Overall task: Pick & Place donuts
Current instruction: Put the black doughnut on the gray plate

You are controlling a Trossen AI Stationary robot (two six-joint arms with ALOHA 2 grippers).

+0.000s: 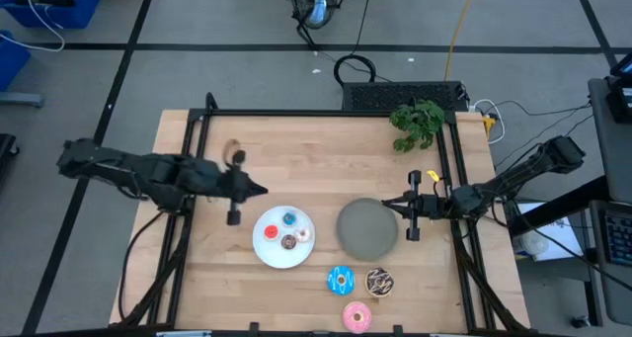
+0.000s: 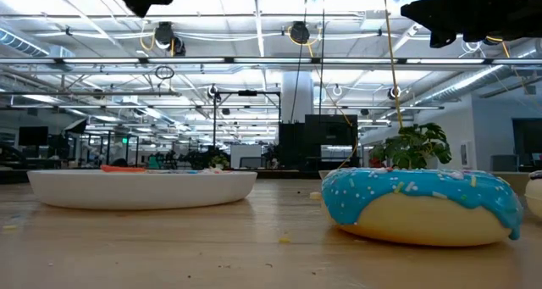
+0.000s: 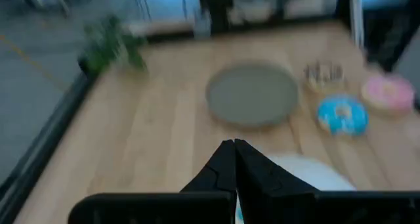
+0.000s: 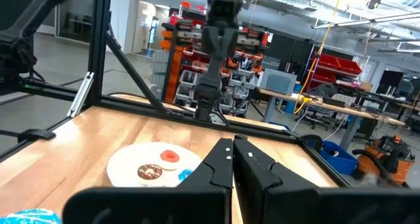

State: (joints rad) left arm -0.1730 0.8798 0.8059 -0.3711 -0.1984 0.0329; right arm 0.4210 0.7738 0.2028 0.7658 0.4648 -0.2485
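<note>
The white plate (image 1: 269,246) holds several tiny donuts: blue (image 1: 287,218), whitish-pink (image 1: 303,234) and brown (image 1: 288,242). The right wrist view shows the red one (image 4: 169,156). The blue-iced donut (image 1: 341,280), the chocolate sprinkled donut (image 1: 378,282) and the pink-iced donut (image 1: 356,317) lie on the table near its near edge. My left gripper (image 1: 259,190) hangs shut above the table, just beyond the white plate's far-left rim. My right gripper (image 1: 387,205) hangs shut over the right rim of the grey plate (image 1: 363,230), which has nothing on it.
A green plant (image 1: 417,123) sits at the far right corner. Black frame rails (image 1: 326,113) run along the table's far edge and both sides. Bare wood lies between the two plates and the far edge.
</note>
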